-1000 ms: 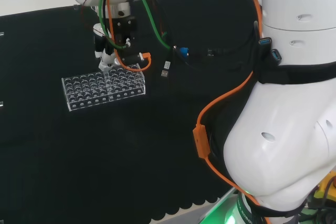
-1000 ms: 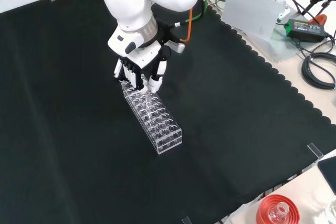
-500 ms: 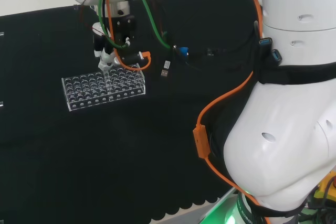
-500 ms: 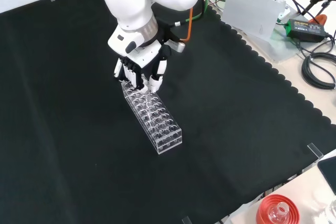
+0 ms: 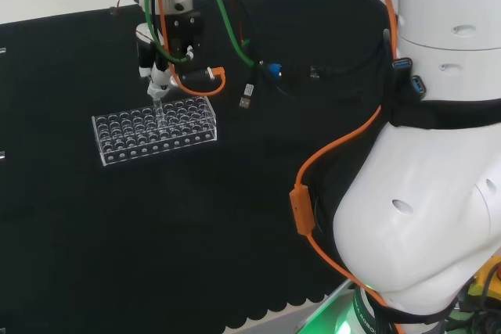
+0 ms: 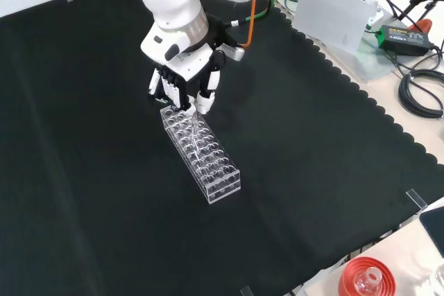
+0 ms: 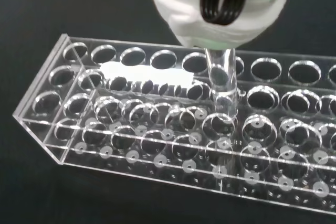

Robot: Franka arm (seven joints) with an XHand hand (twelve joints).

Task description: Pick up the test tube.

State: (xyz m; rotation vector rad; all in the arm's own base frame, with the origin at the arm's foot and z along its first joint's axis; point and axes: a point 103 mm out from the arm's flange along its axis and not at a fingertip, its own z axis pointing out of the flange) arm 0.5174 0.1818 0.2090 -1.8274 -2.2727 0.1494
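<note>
A clear test tube (image 7: 222, 82) stands upright with its lower end still inside a hole of the clear plastic rack (image 7: 131, 148). The hand (image 7: 220, 9) is shut on the tube's top, its white fingertips pinching it. In the head view the hand (image 5: 159, 76) hangs just above the middle of the rack's (image 5: 125, 140) back row, and the tube (image 5: 159, 107) shows as a thin glassy line below it. In the front view the hand (image 6: 182, 84) is over the rack's (image 6: 215, 171) upper end. The rack's other holes look empty.
Orange, green and black cables (image 5: 235, 76) hang from the arm to the right of the rack in the head view. A red ribbed stand with a glass piece (image 6: 365, 279) sits off the cloth at the front view's bottom right. Power gear (image 6: 402, 36) lies at the right.
The hand has risen a little above the rack, drawing the tube partly up out of its hole. The rack has stayed where it was.
</note>
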